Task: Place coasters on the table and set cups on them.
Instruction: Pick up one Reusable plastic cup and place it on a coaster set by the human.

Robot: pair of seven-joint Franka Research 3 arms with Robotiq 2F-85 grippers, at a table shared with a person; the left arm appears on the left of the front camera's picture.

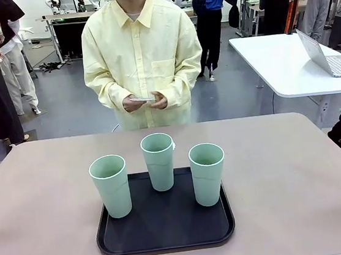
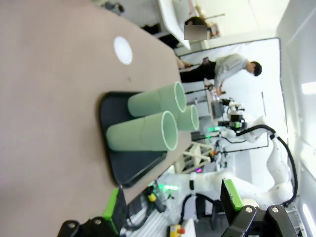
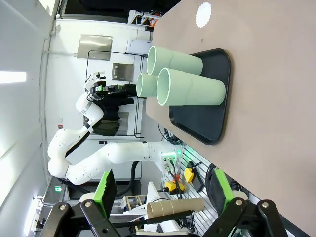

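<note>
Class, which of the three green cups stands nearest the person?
The middle cup, at the far edge of the black tray; the left cup and right cup stand farther forward on it.

L gripper [image 2: 173, 205] & R gripper [image 3: 163, 192], both w/ jaws spread wide

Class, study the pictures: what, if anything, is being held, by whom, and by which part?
The person's hands hold a thin white thing, probably coasters, by its two ends. The left gripper and right gripper have open jaws, holding nothing.
</note>
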